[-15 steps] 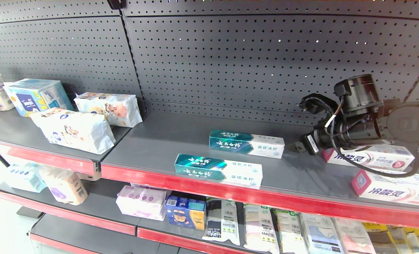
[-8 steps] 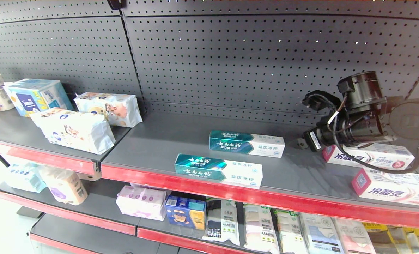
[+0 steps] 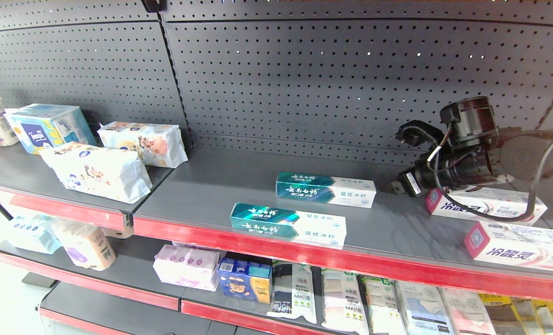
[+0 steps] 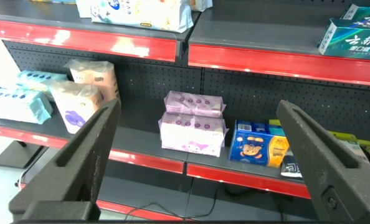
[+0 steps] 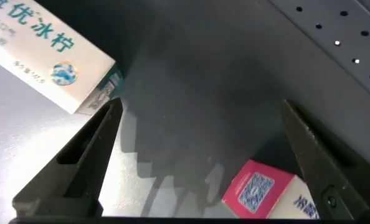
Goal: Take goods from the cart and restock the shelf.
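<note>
On the upper shelf [image 3: 239,179] lie two green-and-white toothpaste boxes, one at the back [image 3: 325,188] and one by the front lip [image 3: 288,224]. To the right lie two pink-and-white toothpaste boxes, rear [image 3: 486,204] and front [image 3: 518,245]. My right gripper [image 3: 390,187] hovers just above the shelf between the rear green box and the rear pink box, open and holding nothing. The right wrist view has the gripper [image 5: 194,168] over bare shelf, with the green box's end [image 5: 48,59] and the pink box's corner [image 5: 266,193] on either side. My left gripper [image 4: 194,155] is open and faces the lower shelves.
Tissue packs [image 3: 99,170] crowd the upper shelf's left section. The pegboard wall [image 3: 304,83] closes off the back. Lower shelves hold purple tissue packs [image 4: 193,121], a blue box [image 4: 258,143] and packaged goods [image 3: 341,300]. A red lip [image 3: 351,263] edges the shelf.
My right arm has shifted slightly above the shelf. Its fingers stay open. The boxes have not moved.
</note>
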Controlling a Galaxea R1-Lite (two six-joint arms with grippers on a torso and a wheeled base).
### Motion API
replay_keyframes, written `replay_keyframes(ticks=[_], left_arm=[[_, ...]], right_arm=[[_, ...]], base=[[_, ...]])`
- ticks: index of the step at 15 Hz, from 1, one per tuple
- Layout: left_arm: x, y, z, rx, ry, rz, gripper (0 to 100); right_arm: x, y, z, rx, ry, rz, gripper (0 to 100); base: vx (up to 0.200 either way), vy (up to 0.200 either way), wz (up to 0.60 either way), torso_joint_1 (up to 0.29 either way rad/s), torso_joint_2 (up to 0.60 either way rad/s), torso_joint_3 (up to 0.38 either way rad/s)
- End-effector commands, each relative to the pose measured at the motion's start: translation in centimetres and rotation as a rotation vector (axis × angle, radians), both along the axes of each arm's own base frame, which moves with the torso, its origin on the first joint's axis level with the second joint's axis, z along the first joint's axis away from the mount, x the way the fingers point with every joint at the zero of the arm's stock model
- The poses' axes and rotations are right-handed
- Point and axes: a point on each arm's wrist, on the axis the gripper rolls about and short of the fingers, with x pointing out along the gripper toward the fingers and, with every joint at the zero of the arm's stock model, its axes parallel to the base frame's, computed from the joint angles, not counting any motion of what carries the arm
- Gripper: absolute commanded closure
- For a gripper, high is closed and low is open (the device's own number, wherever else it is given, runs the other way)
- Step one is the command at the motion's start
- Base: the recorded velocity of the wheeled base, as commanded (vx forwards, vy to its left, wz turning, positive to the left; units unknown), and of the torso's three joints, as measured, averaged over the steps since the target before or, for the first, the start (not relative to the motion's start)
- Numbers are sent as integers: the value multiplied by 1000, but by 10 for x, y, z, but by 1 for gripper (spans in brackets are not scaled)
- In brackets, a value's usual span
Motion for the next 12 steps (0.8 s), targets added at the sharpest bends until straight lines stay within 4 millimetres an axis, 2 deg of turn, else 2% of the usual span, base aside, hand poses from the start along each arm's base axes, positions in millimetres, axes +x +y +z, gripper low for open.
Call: replay_keyframes(ticks=[1,12], left_arm=[[0,0,0,0,0,1,0],[0,0,0,0,0,1,0]], right_arm=[[4,5,-4,-1,-2,14,0],[-1,26,-5,30,6,50,0]], base=[[0,0,0,0,0,0],[0,0,0,0,0,0]])
